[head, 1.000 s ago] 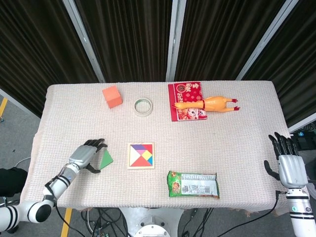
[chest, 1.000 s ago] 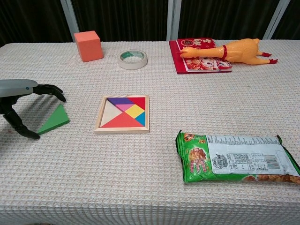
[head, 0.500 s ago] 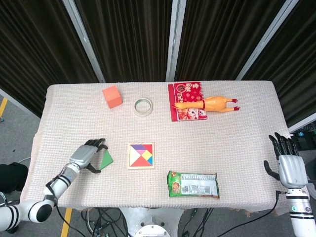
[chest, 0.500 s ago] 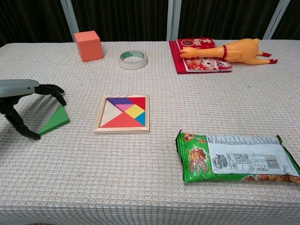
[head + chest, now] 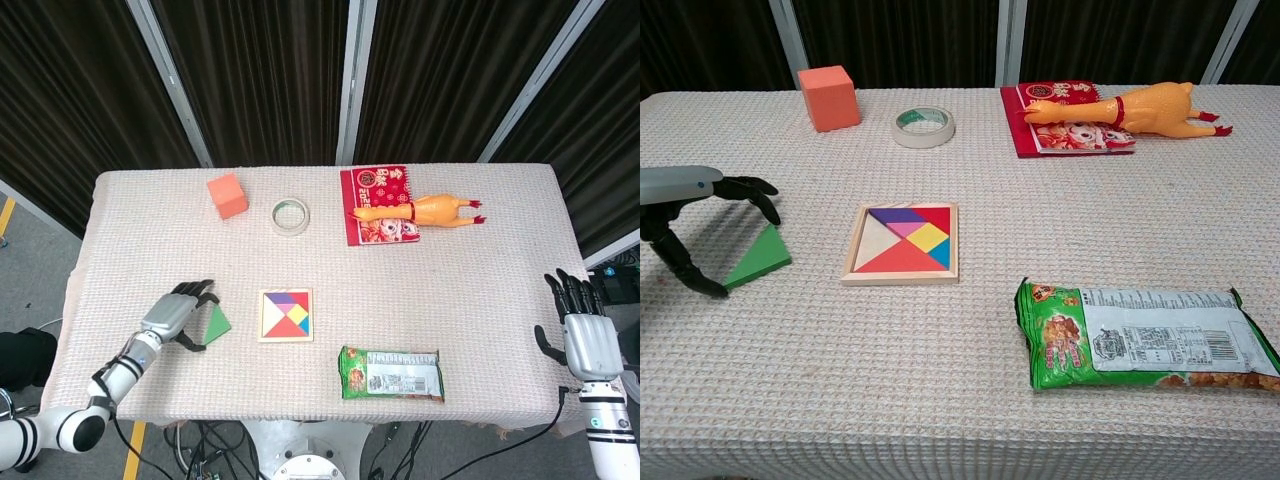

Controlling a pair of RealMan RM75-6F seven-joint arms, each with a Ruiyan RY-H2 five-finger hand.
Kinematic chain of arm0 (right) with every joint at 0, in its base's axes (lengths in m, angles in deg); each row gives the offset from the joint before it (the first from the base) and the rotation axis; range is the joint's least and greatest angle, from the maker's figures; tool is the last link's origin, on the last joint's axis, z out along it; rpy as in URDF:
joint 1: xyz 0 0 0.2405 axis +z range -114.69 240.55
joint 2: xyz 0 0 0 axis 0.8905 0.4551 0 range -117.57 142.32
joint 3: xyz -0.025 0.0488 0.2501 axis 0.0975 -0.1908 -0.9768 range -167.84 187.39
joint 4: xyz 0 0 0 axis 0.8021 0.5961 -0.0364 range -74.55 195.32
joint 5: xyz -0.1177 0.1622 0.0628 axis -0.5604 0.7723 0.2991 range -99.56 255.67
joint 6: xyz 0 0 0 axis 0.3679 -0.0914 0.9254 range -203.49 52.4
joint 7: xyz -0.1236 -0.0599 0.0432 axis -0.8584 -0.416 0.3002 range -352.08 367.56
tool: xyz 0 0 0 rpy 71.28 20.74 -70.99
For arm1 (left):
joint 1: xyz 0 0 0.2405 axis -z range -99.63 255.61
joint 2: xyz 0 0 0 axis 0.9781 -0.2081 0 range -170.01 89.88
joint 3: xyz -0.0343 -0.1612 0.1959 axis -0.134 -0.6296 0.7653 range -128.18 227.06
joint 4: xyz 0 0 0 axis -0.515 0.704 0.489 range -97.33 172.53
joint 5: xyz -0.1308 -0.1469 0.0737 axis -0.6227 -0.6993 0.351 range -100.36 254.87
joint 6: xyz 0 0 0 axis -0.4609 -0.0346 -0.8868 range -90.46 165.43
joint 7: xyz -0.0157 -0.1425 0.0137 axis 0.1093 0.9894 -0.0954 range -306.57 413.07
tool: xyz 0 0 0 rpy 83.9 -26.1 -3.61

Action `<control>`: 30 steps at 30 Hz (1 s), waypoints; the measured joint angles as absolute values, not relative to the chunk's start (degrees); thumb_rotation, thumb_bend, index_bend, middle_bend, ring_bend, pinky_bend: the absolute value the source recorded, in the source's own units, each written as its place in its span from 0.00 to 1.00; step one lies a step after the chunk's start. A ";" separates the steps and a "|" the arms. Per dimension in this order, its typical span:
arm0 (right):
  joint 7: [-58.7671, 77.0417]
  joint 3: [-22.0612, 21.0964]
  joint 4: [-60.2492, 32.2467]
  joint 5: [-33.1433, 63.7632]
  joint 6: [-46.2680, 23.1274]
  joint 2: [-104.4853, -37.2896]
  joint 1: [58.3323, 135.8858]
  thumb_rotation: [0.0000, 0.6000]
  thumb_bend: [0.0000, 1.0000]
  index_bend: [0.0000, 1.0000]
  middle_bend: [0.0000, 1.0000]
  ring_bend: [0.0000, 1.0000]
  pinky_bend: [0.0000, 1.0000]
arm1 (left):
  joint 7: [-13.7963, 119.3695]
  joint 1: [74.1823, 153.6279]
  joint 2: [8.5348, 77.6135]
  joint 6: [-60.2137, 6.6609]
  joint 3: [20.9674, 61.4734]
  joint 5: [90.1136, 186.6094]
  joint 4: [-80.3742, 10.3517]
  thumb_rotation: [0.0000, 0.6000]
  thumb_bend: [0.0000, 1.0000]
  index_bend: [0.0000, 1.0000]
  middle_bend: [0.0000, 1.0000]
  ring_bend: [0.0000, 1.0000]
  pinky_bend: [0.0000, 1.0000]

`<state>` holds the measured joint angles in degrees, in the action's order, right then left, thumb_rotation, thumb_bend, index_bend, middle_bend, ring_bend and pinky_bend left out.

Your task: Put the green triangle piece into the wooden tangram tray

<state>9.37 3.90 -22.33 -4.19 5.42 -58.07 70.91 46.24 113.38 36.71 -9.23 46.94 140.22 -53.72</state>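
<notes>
While the triangle [image 5: 759, 257] lies flat on the bench [image 5: 970, 400], left robot hand [image 5: 690, 215] arches over it, fingers spread, holding it between thumb and finger; tray [image 5: 902, 243] just beside.

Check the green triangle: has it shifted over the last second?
Yes, slightly. In the chest view the green triangle has edged right, toward the wooden tangram tray, nudged by the left hand straddling it.

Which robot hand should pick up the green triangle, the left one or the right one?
The left hand. Its fingers already arch over the green triangle, right beside the wooden tray. The right hand sits open at the right table edge, past the snack bag.
</notes>
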 measured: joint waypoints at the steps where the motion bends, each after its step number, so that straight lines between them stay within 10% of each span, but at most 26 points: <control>1: 9.37 3.92 -22.31 -4.18 5.39 -58.08 70.91 1.00 0.31 0.00 0.00 0.00 0.00 | 46.36 113.36 36.71 -9.30 46.92 140.32 -53.76 1.00 0.00 0.30 0.01 0.00 0.02; 30: 10.73 3.79 -21.51 -4.05 4.64 -58.28 71.37 1.00 0.31 0.00 0.00 0.00 0.00 | 39.53 121.13 41.21 -7.56 41.90 129.93 -55.81 1.00 0.00 0.36 0.03 0.00 0.02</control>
